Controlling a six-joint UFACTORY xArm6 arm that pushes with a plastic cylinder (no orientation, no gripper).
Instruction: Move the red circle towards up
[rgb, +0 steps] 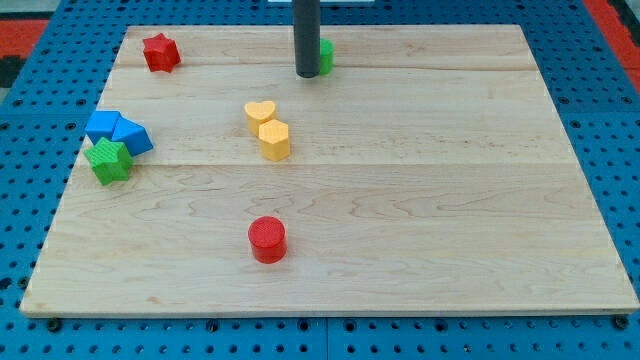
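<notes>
The red circle (267, 240) is a short red cylinder lying on the wooden board (420, 200), left of centre and near the view's bottom. My tip (307, 74) is at the lower end of the dark rod, near the view's top centre, far above the red circle and not touching it. A green block (326, 54) sits just right of the rod and is mostly hidden behind it.
A yellow heart (260, 112) and a yellow hexagon block (274, 140) lie together between my tip and the red circle. A red star (160, 52) is at the top left. Two blue blocks (118, 131) and a green star (108, 161) cluster at the left edge.
</notes>
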